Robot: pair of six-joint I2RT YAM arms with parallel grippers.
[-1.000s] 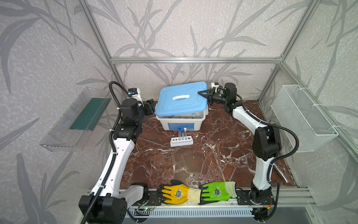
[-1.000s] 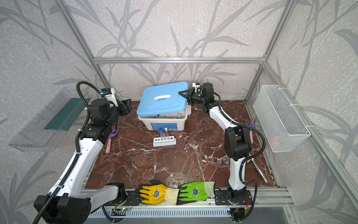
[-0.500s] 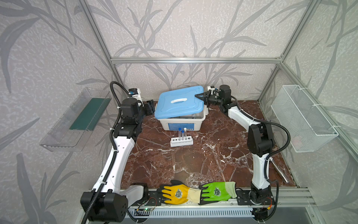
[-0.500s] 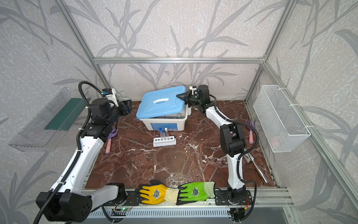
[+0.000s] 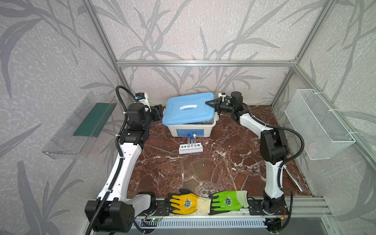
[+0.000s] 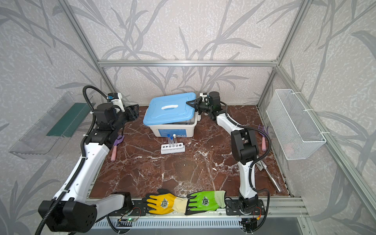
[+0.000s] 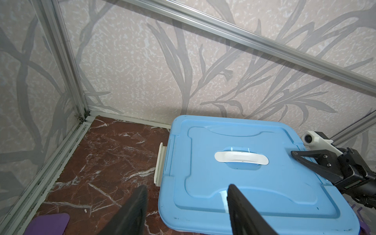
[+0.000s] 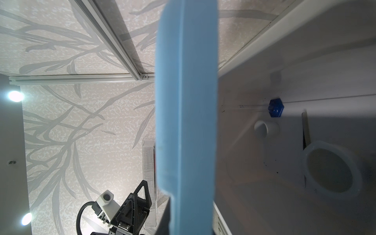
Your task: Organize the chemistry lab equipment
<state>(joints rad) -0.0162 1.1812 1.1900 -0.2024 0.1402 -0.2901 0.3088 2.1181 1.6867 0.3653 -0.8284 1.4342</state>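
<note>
The blue lid point(image 5: 189, 109) point(image 6: 168, 109) lies tilted over the white bin point(image 5: 191, 131), raised on its right side. My right gripper point(image 5: 211, 103) point(image 8: 187, 223) is shut on the lid's right edge point(image 8: 185, 101). My left gripper point(image 5: 159, 112) point(image 7: 186, 187) stands open at the lid's left corner point(image 7: 244, 173), holding nothing. Inside the bin the right wrist view shows a blue-based clear vessel point(image 8: 275, 107) and two white dishes point(image 8: 266, 129) point(image 8: 333, 168). Three capped test tubes point(image 5: 191, 140) stand in the white rack point(image 5: 190, 149) in front of the bin. Metal tweezers point(image 6: 270, 177) lie at the right.
A purple trowel point(image 6: 116, 146) lies by the left arm and a purple rake point(image 6: 263, 136) by the right arm. Yellow point(image 5: 187, 201) and green gloves point(image 5: 227, 201) sit on the front rail. A wire basket point(image 5: 319, 122) hangs on the right wall, a clear shelf point(image 5: 81, 124) on the left.
My right gripper has carried the lid a little down and to the left over the bin. The left arm has hardly moved.
</note>
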